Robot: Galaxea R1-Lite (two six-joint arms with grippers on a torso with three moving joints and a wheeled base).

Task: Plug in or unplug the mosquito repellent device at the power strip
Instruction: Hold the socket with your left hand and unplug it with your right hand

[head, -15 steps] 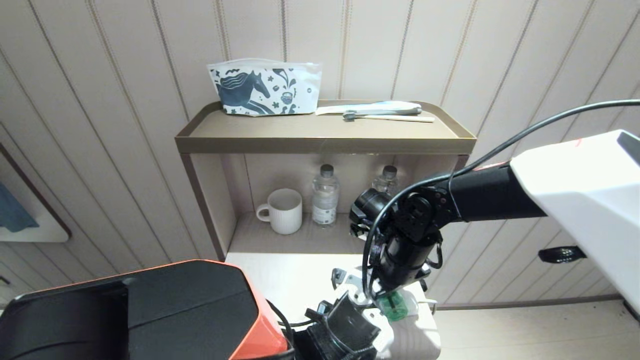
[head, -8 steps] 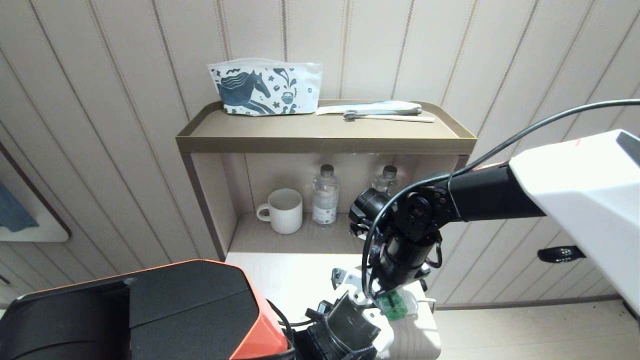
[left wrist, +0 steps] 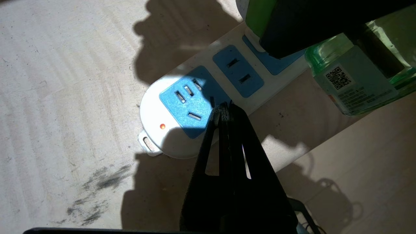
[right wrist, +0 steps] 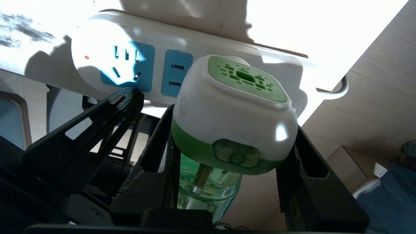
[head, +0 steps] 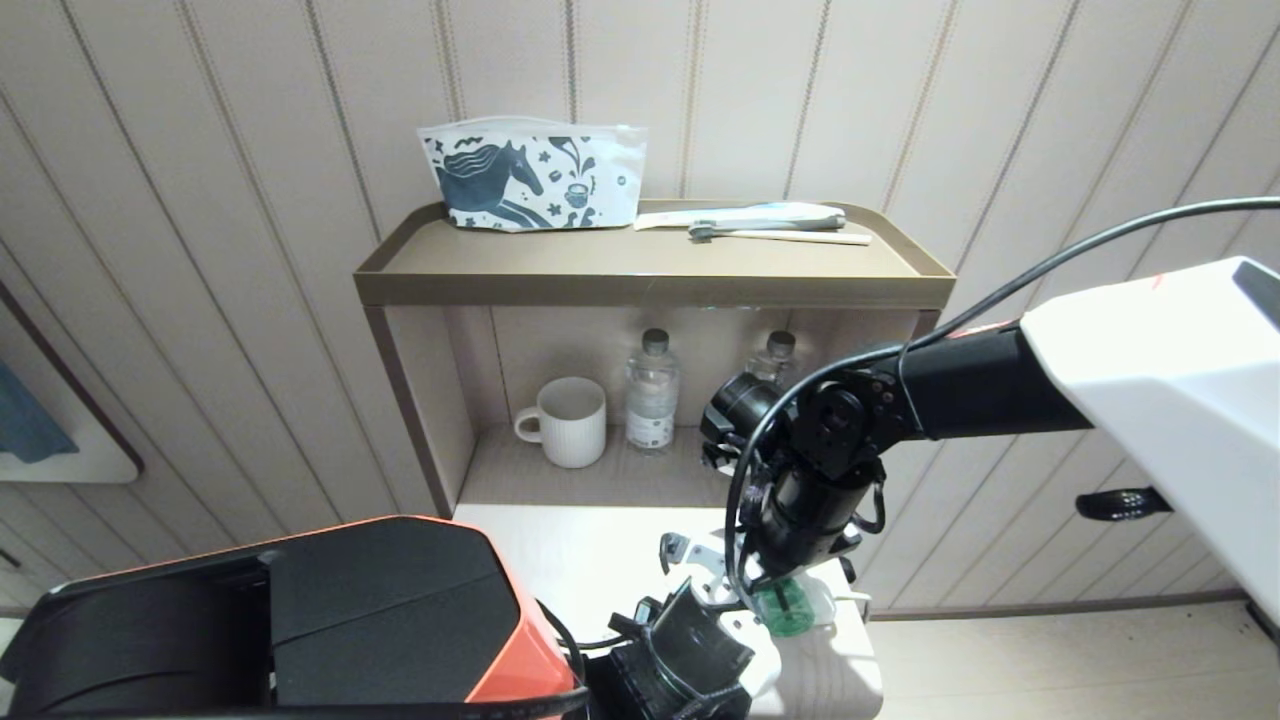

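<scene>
right gripper: jaws clamped on both sides of the mosquito repellent device, green bottle hanging below
left gripper: jaws pressed together, empty, tips at the edge of the power strip by its end socket
device: against the strip's far sockets; prongs hidden, seating unclear
strip: flat on pale bench, near its edge
behind: shelf with mug, bottles

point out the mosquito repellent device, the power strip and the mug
mosquito repellent device (right wrist: 232, 107), right wrist view, on its white housing
power strip (left wrist: 152, 109), left wrist view, on its rounded white end
mug (head: 572, 422), head view, on its ribbed side
</scene>
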